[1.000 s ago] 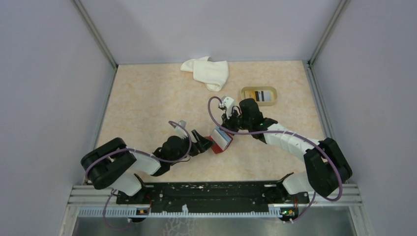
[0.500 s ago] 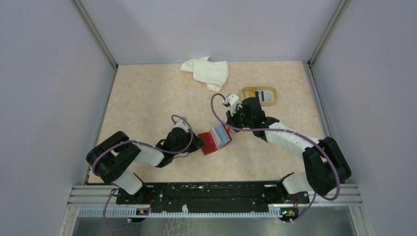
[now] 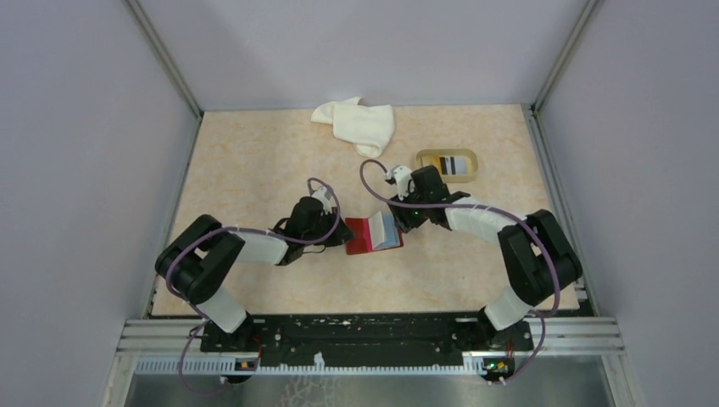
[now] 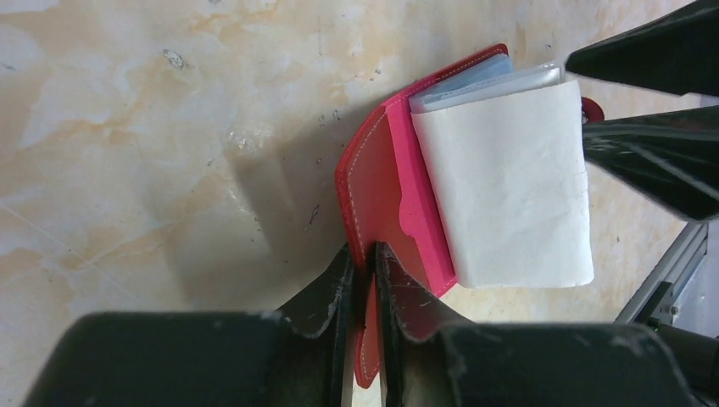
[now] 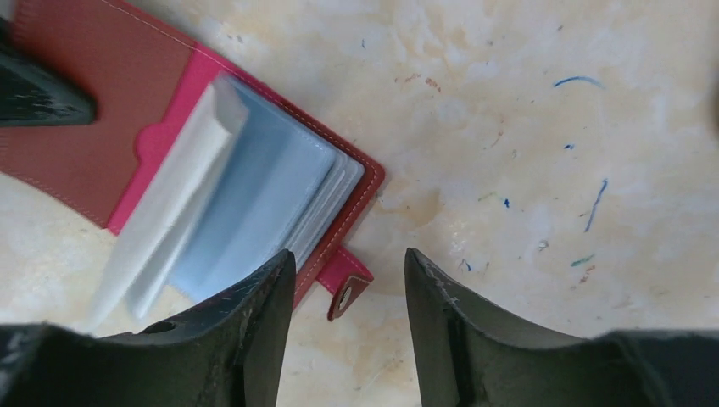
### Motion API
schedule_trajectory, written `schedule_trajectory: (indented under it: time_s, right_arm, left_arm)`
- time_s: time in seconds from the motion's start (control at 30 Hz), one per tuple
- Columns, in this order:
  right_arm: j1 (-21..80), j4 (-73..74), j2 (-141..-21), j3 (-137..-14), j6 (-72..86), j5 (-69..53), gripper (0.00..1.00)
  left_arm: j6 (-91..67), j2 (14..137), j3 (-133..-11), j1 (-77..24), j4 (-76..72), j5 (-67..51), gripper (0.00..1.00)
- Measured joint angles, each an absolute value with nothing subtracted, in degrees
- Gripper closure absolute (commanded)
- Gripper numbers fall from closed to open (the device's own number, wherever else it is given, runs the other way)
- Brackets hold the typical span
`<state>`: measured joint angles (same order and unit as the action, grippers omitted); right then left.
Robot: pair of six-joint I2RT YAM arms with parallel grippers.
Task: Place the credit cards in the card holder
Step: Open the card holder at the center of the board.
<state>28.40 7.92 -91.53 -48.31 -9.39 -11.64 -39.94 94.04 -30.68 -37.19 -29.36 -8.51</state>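
Right now the card holder (image 3: 373,234) is lying spread open around the middle of the worktop (image 3: 254,170), somewhat nearer the near edge than the far one. The left pincer (image 4: 363,280) is clamping the edge of its left cover. Judging by that hold, it is pinning the cover so the holder is not folding shut while a card is going in. A white insert (image 4: 504,186) and the clear sleeves (image 5: 254,195) are standing up from the spine, showing the pockets. The right pincer (image 5: 349,261) is hanging with its jaws apart and gripping nothing, just beside the holder's right cover and over the snap tab (image 5: 343,284). It is carrying no card, so loading is probably not yet under way.

Counting: one card holder, one beige tray (image 3: 419,161) sitting toward the far right corner, and one white cloth (image 3: 356,123) lying at the far edge. A yellow card and a striped one are showing in the tray. Whether more are lying under them, I cannot tell.
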Motion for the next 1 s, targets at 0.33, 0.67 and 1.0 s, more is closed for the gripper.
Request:
schedule_trajectory:
  time_s: [0.33,0.67,1.0]
  right_arm:
    - [25.5,7.5,-80.3,-46.9,-14.2,-27.1,0.88]
    - [27.4,10.9,-91.8,-47.4,-12.4,-28.4,0.91]
    - [32.4,9.6,-94.3,-48.7,-8.0,-34.3,0.88]
  left_arm:
    - [-36.8,94.0,-30.8,-37.0,-29.3,-11.3,0.83]
    - [-38.0,94.5,-27.5,-36.9,-34.7,-16.9,0.84]
    - [-42.2,99.0,-25.5,-36.6,-44.5,-24.1,0.70]
